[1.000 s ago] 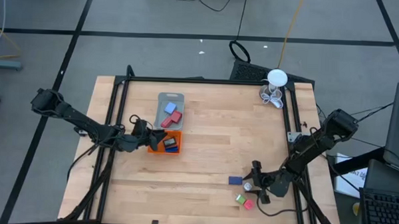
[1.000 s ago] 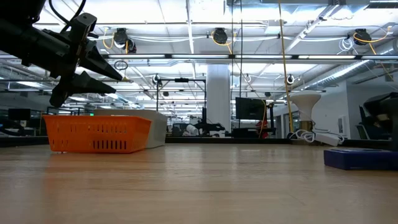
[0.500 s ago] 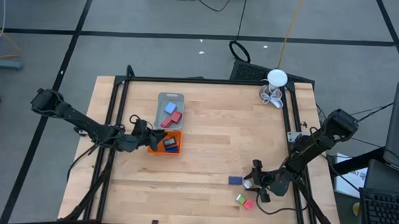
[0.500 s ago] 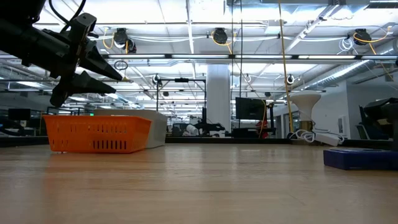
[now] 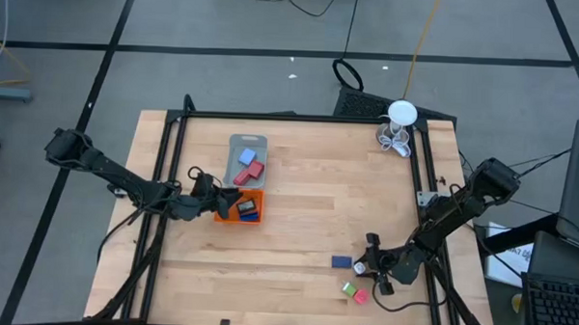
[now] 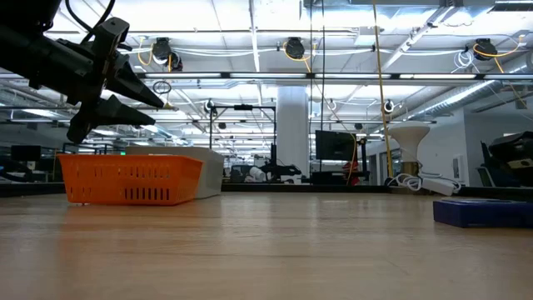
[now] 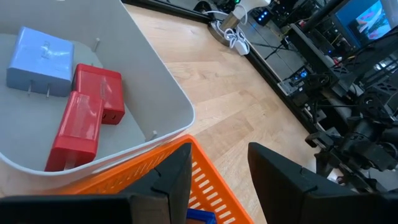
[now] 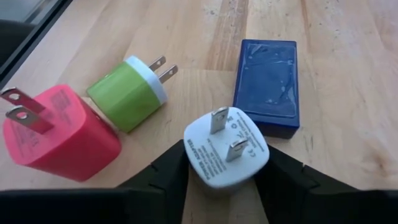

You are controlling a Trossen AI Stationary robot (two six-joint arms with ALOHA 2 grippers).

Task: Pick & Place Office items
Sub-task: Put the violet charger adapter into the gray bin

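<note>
- Since a second ago the right gripper (image 8: 227, 177) has drawn its fingers in around the white plug (image 8: 226, 155); everything else on the table lies as it did.
- The fingers now press both flanks of the white plug, prongs facing the wrist camera, near the table's front right corner.
- Just beside it lie the blue block (image 8: 267, 84), the green plug (image 8: 127, 91) and the pink plug (image 8: 59, 135); none of them looks held.
- The left gripper (image 7: 217, 171) hovers over the orange tray (image 5: 241, 209) near the table's left edge, fingers parted around nothing.
- The grey tray (image 7: 149, 93), just behind the orange one, holds a pale blue plug (image 7: 40, 55) and two red plugs (image 7: 87, 115).
- Step in hand, as I judge it: securing the white plug. Next comes a clean lift and a carry across to a tray, without nudging the neighbours.
- Small print shows on the white plug's face, too fine to read; no brand is legible.
</note>
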